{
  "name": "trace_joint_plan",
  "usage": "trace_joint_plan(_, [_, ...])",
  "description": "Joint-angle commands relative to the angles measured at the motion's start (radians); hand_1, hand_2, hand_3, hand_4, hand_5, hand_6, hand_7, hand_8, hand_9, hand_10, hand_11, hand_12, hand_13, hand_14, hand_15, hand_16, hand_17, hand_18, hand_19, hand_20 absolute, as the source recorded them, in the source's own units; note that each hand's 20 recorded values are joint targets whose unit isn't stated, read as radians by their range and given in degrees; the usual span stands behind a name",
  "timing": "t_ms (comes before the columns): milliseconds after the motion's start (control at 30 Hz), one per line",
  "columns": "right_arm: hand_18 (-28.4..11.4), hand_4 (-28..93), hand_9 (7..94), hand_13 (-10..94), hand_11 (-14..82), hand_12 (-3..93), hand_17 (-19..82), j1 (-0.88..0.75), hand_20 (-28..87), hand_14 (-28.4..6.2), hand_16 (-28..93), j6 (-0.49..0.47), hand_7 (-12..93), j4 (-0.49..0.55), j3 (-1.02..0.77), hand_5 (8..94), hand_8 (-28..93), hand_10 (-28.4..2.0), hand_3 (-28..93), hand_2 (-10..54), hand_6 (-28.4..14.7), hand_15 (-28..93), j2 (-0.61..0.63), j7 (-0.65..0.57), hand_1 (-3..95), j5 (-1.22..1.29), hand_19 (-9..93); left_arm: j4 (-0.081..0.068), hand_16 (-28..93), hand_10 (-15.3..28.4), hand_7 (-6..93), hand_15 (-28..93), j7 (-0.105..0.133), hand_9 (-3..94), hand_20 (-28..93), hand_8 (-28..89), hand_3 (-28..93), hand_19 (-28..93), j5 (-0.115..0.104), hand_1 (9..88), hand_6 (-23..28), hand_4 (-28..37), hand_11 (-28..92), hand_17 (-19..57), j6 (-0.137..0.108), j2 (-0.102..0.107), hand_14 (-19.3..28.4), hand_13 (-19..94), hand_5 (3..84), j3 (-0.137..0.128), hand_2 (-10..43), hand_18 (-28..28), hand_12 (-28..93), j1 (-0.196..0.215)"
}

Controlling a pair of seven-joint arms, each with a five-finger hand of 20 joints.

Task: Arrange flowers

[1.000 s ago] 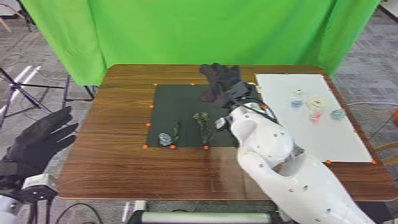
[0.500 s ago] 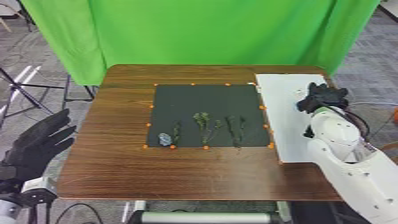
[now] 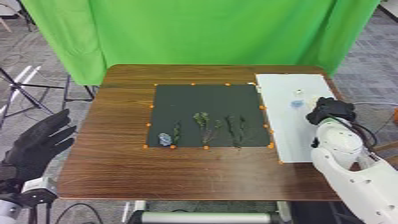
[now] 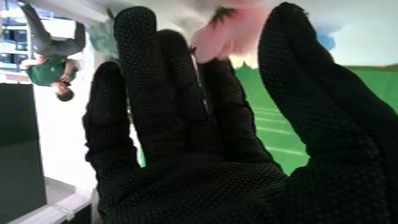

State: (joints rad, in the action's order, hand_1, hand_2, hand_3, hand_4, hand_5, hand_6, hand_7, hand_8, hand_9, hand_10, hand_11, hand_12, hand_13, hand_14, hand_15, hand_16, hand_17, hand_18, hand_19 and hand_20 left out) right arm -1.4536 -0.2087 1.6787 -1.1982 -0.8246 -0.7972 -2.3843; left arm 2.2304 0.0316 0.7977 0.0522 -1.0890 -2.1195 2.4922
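Over the white sheet (image 3: 289, 135), right robot hand (image 3: 330, 110) near pink flower (image 4: 233, 32).

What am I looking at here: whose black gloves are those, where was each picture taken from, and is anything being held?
This is a robot with two white arms; the gloves are its hands. The head view looks down from its head; the wrist view looks along its right robot hand from that wrist.

On the brown wooden table lie a black mat, with green sprigs and a bluish flower head, and a white sheet with a blue flower.

The left robot hand is open off the table's left side. The right one's fingers are straight near a pink flower; I can't tell whether they touch it.
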Motion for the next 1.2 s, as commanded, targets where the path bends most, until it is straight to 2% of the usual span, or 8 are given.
trace_joint_plan(33, [-19.9,-28,59.6,65,33.4,29.7,22,-0.033,42,-4.3,26,0.171,40,-0.047,0.033,50.9,-10,-11.0,85,-9.5,-1.7,43,0.005,0.030,39.9,-0.069,75,0.000,6,9.5,18.4,21,-0.004,20.0,10,-10,70,35,0.001,24.5,1.8,-26.1,14,-10.4,-0.005,0.002,12.4,15,26.3,0.001,-2.7,17.1,19,0.003])
trace_joint_plan(100, [-19.5,-28,65.2,69,27.6,35.1,23,-0.038,42,-2.6,32,0.216,42,-0.044,0.036,52.8,-3,-9.3,82,-9.5,-0.8,40,0.009,0.046,43.0,-0.092,76,-0.001,6,9.5,18.4,21,-0.006,20.0,10,-10,70,35,0.001,24.5,1.8,-26.1,14,-10.4,-0.004,0.002,12.4,15,26.3,-0.001,-2.7,17.1,19,0.002])
trace_joint_plan(167, [-19.4,-28,76.7,76,19.0,44.7,26,-0.041,45,-2.1,35,0.267,47,-0.031,0.037,58.8,1,-6.9,80,-9.5,1.0,41,0.008,0.062,48.2,-0.103,78,0.001,6,9.5,18.4,21,0.001,20.0,10,-10,70,35,-0.004,24.5,1.8,-26.1,14,-10.4,-0.011,0.011,12.4,15,26.3,-0.002,-2.6,17.1,19,0.011])
trace_joint_plan(300, [-19.2,-28,85.6,81,18.5,50.9,30,-0.014,47,-2.5,36,0.332,49,0.019,0.057,68.3,2,-5.7,81,-9.5,2.4,47,0.000,0.100,52.2,-0.102,80,-0.002,6,9.5,18.4,21,-0.002,20.0,10,-10,70,35,-0.005,24.5,1.8,-26.1,14,-10.4,-0.009,0.016,12.4,15,26.3,-0.003,-2.6,17.1,18,0.006])
trace_joint_plan(500, [-19.5,-28,86.8,82,19.0,51.7,31,0.132,48,-2.5,36,0.360,49,0.079,0.190,70.2,0,-5.9,82,-9.5,2.1,49,-0.071,0.198,51.7,-0.087,80,-0.007,6,9.5,18.5,21,-0.016,20.0,10,-10,70,35,-0.003,24.6,1.8,-26.2,14,-10.4,0.000,0.016,12.4,15,26.3,0.002,-2.6,17.1,18,-0.004])
trace_joint_plan(600, [-19.5,-28,86.9,82,19.0,51.9,31,0.232,48,-2.7,36,0.382,49,0.074,0.295,70.4,0,-6.0,83,-9.5,2.1,49,-0.128,0.253,51.5,-0.092,80,-0.009,6,9.5,18.6,21,-0.012,20.0,10,-10,70,35,-0.008,24.5,1.8,-26.1,14,-10.4,-0.007,0.027,12.4,15,26.3,0.011,-2.6,17.1,18,-0.003])
trace_joint_plan(967, [-19.4,-28,87.4,82,18.9,52.6,31,0.404,49,-2.0,37,0.324,49,-0.053,0.528,71.0,-1,-6.0,83,-9.5,2.0,50,-0.386,0.388,50.9,-0.113,80,-0.012,6,9.6,18.5,21,-0.027,20.0,10,-10,70,35,-0.002,24.7,1.9,-26.2,14,-10.4,-0.004,0.028,12.4,15,26.3,0.024,-2.5,17.1,18,-0.021])
trace_joint_plan(1200, [-19.5,-27,87.6,82,18.7,52.1,31,0.449,49,-1.4,37,0.305,49,-0.172,0.644,71.0,-1,-6.0,84,-9.5,2.0,49,-0.462,0.387,50.5,-0.163,80,-0.019,6,9.6,18.5,21,-0.027,20.0,10,-10,70,35,-0.005,24.6,1.8,-26.2,14,-10.4,-0.009,0.048,12.4,15,26.3,0.035,-2.5,17.1,18,-0.042])
